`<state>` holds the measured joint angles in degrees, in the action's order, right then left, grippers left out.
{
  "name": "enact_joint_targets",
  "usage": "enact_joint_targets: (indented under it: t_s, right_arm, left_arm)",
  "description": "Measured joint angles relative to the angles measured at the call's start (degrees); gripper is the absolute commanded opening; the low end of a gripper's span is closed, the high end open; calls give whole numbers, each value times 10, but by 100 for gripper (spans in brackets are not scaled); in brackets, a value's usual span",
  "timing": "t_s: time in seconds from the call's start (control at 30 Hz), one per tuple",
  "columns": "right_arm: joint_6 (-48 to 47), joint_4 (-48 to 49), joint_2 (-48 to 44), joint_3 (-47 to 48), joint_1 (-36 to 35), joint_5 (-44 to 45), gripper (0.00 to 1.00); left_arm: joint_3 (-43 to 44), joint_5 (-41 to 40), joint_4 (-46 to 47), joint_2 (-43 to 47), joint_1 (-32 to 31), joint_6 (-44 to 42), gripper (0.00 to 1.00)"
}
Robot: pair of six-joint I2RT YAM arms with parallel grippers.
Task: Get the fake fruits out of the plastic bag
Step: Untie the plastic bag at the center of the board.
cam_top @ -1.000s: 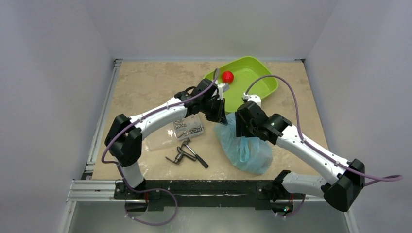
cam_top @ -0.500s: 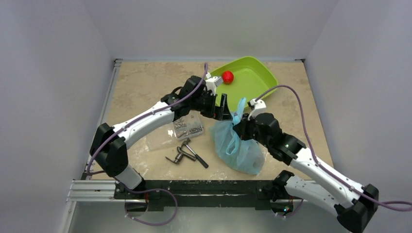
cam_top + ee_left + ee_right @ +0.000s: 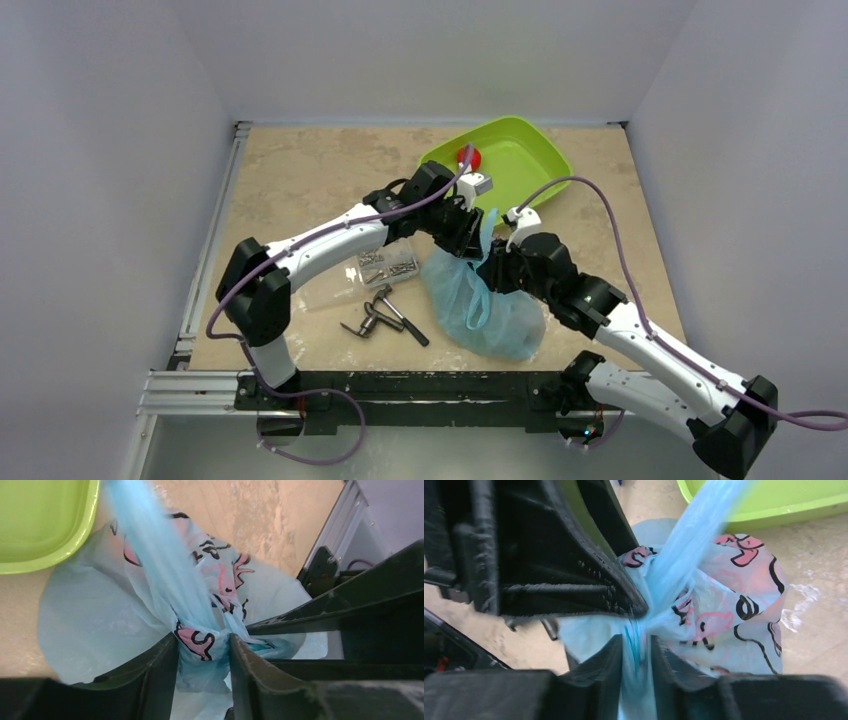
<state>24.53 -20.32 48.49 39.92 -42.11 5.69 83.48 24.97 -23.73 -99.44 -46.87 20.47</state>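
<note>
1. Progress is being judged as early: only one red fruit is lying in the green tray.
2. The plastic bag, resting on the table just beside that tray, is being clenched at its gathered neck by the left gripper and the right gripper.
3. The neck is not yet being opened, and the contents are being hidden.

Thin translucent plastic bag, glossy green tray, stone-look table

left arm, right arm meet (jaws clamped)
</note>
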Motion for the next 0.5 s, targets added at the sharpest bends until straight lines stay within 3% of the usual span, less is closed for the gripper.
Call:
enact_joint_targets:
  t_s: [0.03, 0.1, 0.17, 0.27, 0.43, 0.5]
  right_arm:
    - [0, -8, 2, 2, 0, 4, 35]
    - [0, -33, 7, 14, 0, 11, 38]
    - [-1, -63, 18, 35, -2, 21, 45]
    - [2, -104, 37, 73, -2, 26, 47]
    - [12, -148, 90, 135, -3, 22, 48]
    - [13, -156, 101, 137, -6, 21, 48]
  left_arm:
    - [0, 2, -7, -7, 0, -1, 9]
    - [0, 1, -21, -13, 0, -5, 4]
    - [0, 0, -27, -12, 0, -12, 2]
    - [0, 1, -28, -11, 0, -15, 3]
    - [0, 8, -30, -10, 5, -16, 34]
    - [2, 12, -33, -10, 6, -15, 40]
